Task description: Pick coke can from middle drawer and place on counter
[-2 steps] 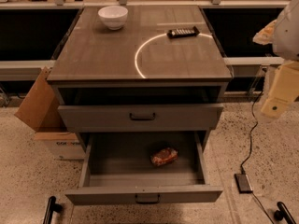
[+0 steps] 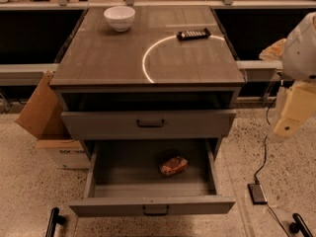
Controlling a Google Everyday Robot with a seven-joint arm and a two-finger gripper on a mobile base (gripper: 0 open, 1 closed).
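The coke can [image 2: 173, 165] lies on its side in the open middle drawer [image 2: 153, 205], right of centre on the grey drawer floor. The drawer is pulled out toward me, below the counter [image 2: 113, 58], whose wood-grain top bears a white arc. My gripper [image 2: 284, 124] is at the right edge of the view, at the end of the beige arm part. It hangs beside the cabinet above counter height, well right of the can and touching nothing.
A white bowl [image 2: 119, 18] and a black snack bar sit at the back of the counter. Another grey drawer front [image 2: 148, 124] is shut above the open one. A cardboard box [image 2: 47, 127] stands on the left; a cable and adapter [image 2: 257, 193] lie on the floor at the right.
My arm at the right has come slightly lower. The can, the drawer and the things on the counter have not moved.
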